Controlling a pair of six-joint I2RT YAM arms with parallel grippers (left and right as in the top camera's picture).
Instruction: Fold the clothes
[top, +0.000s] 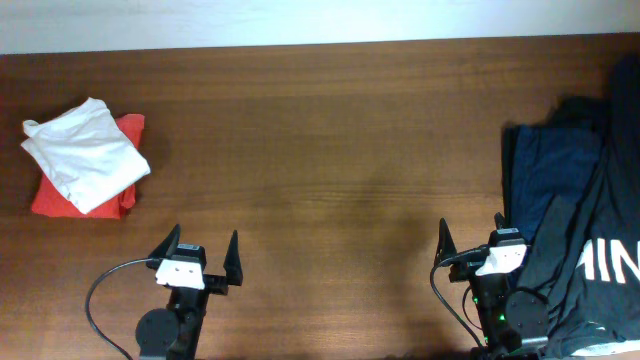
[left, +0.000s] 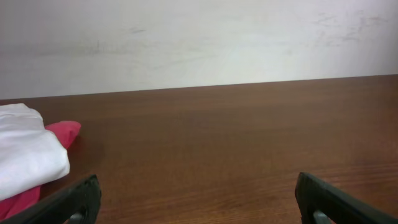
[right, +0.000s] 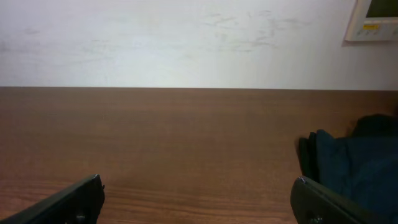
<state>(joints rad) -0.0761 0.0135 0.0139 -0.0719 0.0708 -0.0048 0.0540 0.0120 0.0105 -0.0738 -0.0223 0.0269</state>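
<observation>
A pile of dark clothes lies at the table's right edge: a black T-shirt with white lettering (top: 600, 255) over a navy garment (top: 545, 175). The navy garment also shows at the right of the right wrist view (right: 354, 165). A folded white garment (top: 85, 155) sits on a red one (top: 128, 128) at the far left, and both show in the left wrist view, white (left: 25, 155) and red (left: 62, 132). My left gripper (top: 204, 245) is open and empty at the front left. My right gripper (top: 470, 232) is open and empty, its right finger beside the dark pile.
The brown wooden table (top: 320, 150) stretches between the two piles. A white wall (left: 199, 43) runs behind its far edge, with a wall panel (right: 373, 18) at the upper right of the right wrist view.
</observation>
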